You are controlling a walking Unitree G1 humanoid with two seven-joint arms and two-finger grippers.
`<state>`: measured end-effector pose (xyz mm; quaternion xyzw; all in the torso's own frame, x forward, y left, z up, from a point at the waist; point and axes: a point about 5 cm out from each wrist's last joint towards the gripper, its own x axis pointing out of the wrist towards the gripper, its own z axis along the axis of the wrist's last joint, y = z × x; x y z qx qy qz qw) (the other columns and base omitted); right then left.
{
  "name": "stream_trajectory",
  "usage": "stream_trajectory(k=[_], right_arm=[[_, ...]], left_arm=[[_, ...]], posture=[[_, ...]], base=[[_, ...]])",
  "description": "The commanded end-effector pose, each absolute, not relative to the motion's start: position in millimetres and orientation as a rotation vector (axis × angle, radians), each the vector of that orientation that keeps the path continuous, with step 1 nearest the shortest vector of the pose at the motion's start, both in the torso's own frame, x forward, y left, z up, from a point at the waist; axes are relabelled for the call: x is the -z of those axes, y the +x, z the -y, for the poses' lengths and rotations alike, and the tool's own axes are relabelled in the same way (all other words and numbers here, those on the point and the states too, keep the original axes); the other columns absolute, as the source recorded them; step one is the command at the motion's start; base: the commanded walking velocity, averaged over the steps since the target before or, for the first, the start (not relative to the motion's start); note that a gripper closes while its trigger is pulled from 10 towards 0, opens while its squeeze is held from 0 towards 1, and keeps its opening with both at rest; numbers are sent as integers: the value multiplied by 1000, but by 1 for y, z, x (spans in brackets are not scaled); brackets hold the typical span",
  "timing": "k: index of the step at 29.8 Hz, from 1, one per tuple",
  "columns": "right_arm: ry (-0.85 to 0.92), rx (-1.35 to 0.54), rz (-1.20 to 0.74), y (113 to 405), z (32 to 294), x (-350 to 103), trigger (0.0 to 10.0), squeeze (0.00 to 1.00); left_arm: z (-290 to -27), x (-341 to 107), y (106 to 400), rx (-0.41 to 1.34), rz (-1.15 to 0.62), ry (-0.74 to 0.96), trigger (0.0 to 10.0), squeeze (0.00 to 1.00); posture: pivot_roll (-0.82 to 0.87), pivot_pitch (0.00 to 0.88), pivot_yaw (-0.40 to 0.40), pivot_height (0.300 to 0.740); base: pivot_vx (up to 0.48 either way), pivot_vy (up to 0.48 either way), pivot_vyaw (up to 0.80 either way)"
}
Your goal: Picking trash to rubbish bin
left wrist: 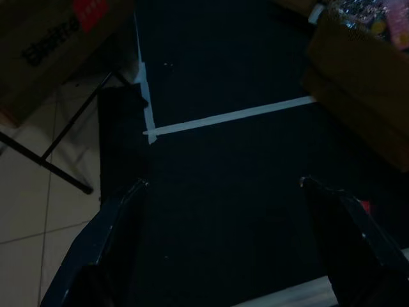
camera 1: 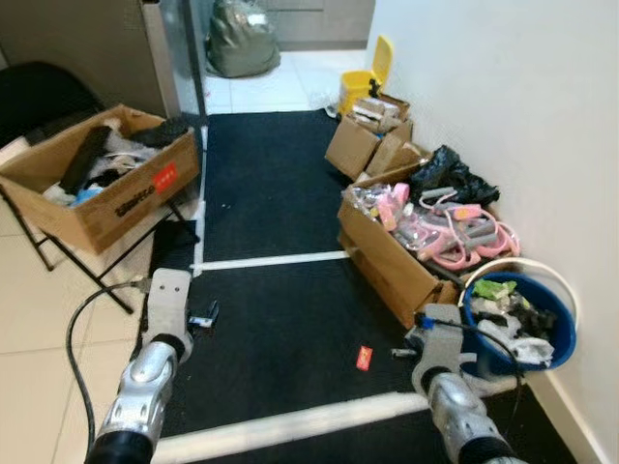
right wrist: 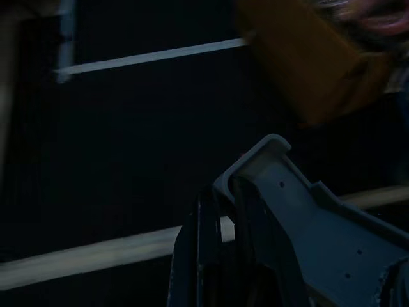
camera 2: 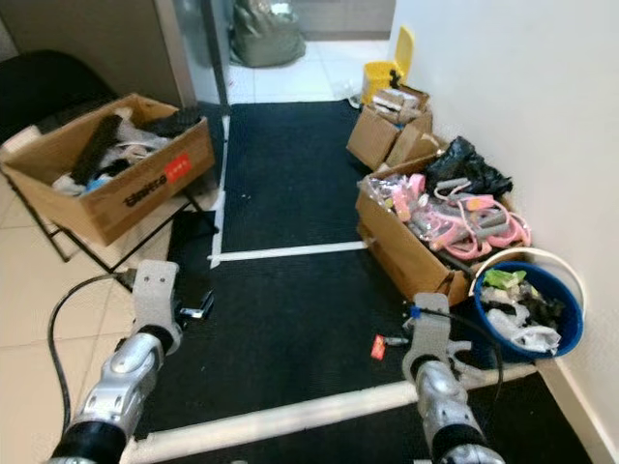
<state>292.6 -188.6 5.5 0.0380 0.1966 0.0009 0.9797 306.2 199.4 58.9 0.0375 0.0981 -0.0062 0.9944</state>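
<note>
A small red scrap of wrapper lay on the black carpet, near the right gripper, whose jaws looked clenched together. It seemed light, flimsy and best pinched at its edge. The left gripper hung with jaws spread. The round blue plastic bin, far right, held crumpled rubbish.

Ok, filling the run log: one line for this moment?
red scrap on black mat | blue bin right, full | left gripper jaws open | right gripper jaws shut
</note>
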Motion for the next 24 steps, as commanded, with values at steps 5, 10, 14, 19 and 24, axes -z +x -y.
stream_trajectory(k=[5,10,14,19,24], right_arm=[[81,38,-406,287,197,-2,10000,0],[79,35,-408,286,196,-1,10000,0],[81,32,-410,286,196,0,10000,0],[88,46,-414,287,196,-1,10000,0],[86,56,-415,288,198,-1,10000,0]], left_arm=[[-200,-52,301,23,-227,91,10000,0],[-203,-49,299,11,-237,92,10000,0],[-204,-50,299,8,-236,91,10000,0],[-205,-50,299,6,-234,91,10000,0],[-204,-51,300,10,-231,89,10000,0]], posture=[[44,127,25,740],[48,127,17,740],[51,123,15,740],[49,115,18,740],[49,107,19,740]], base=[[304,0,0],[304,0,0],[300,0,0],[299,0,0],[301,0,0]])
